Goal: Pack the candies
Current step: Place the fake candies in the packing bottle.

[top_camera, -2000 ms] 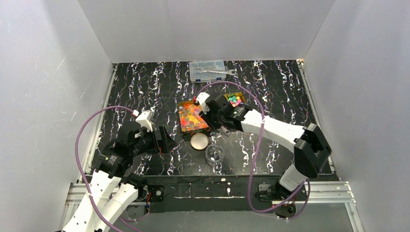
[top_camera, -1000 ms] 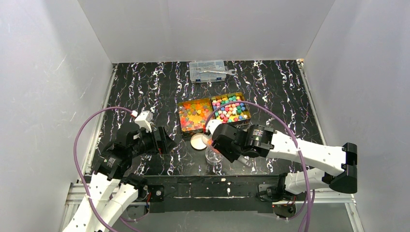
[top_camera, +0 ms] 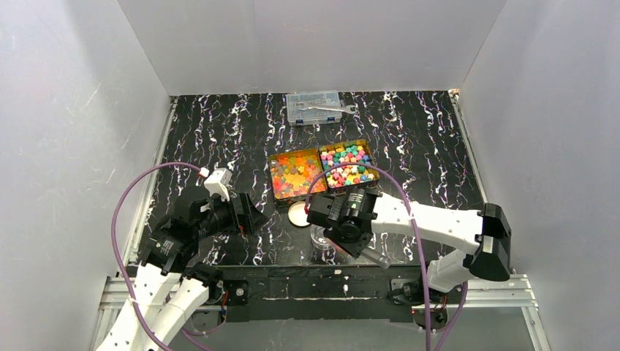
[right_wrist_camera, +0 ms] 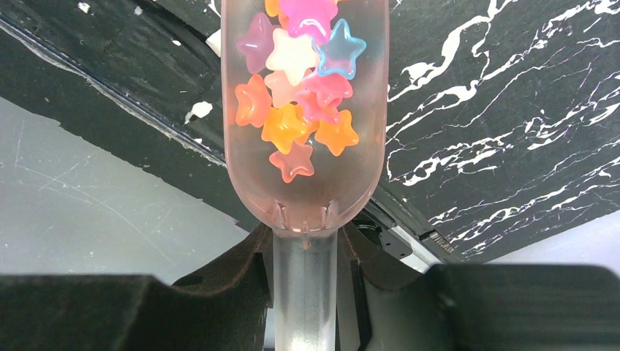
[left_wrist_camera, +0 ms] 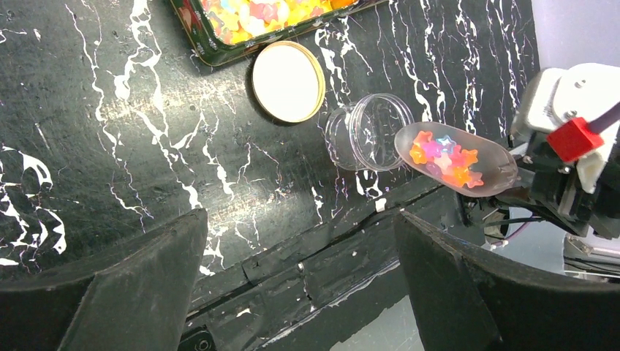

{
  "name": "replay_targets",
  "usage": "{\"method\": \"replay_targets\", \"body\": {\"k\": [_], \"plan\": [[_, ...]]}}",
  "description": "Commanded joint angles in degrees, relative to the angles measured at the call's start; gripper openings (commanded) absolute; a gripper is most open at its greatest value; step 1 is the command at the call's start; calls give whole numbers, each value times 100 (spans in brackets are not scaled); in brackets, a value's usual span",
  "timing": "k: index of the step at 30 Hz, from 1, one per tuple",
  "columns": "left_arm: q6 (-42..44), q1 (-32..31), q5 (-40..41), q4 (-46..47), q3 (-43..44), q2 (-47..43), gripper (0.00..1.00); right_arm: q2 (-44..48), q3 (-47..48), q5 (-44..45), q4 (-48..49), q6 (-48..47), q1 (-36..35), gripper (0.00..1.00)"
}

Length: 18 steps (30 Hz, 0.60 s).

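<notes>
Right gripper (top_camera: 343, 232) has swung from trays (top_camera: 319, 170) to jar (top_camera: 319, 238), lower centre.
Left wrist: left gripper (left_wrist_camera: 303, 285) gapes, empty; scoop (left_wrist_camera: 455, 156) of candies (left_wrist_camera: 442, 155) just beside jar, right of centre.
Right wrist: jaws pinch scoop handle.
Pouring step, I judge; next, tip over jar mouth.

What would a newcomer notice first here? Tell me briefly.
The clear scoop stands out, heaped with star-shaped candies. The right gripper clamps it by the handle, right by the open clear jar near the front edge of the table. Behind it, two tins of bright candies sit side by side.
</notes>
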<state>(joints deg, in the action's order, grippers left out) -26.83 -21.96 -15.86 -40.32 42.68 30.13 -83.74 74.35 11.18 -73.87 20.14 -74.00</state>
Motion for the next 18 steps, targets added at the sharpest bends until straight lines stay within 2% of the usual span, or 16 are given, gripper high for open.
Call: {"method": "replay_targets", "body": {"k": [1, 18], "plan": [[90, -11, -136, 48, -66, -70, 98, -133, 280, -189, -289, -154, 153, 1], [124, -11, -338, 120, -93, -104, 98, -628, 748, -331, -748, -402, 470, 2]]}}
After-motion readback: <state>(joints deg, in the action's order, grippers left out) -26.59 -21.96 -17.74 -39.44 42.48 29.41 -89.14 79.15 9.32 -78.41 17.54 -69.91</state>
